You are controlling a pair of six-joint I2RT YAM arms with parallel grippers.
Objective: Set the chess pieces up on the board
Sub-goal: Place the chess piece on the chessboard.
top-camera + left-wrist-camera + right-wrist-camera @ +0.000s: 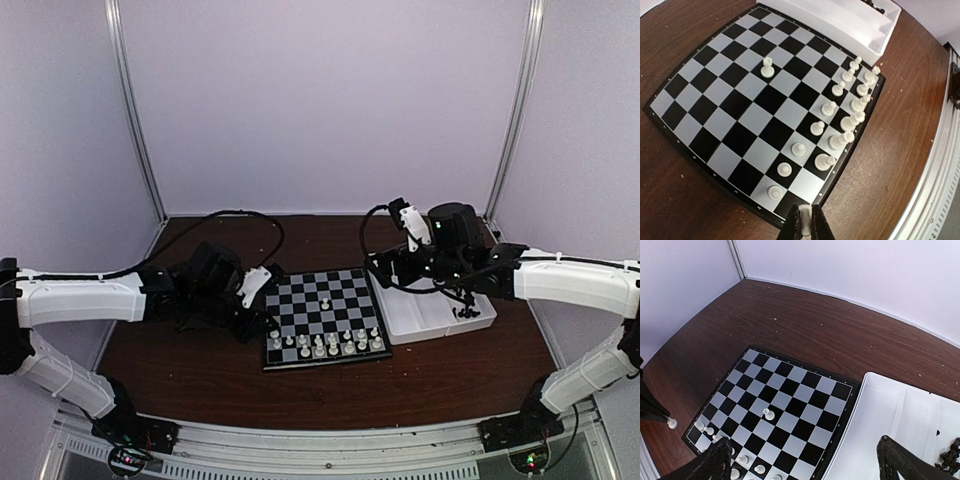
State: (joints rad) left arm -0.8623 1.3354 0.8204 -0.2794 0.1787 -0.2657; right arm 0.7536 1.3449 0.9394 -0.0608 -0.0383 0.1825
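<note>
The board lies at mid-table. White chess pieces fill most of its two near rows, and one white piece stands alone near the middle. My left gripper hovers at the board's near-left corner. In the left wrist view it is shut on a white piece just off the corner square of the board. My right gripper is open and empty, above the board's right edge and the tray. Its fingers are spread wide.
A white three-compartment tray stands right of the board, with black pieces in its right part. They also show in the right wrist view. Brown tabletop surrounds the board. Enclosure walls stand at the back and both sides.
</note>
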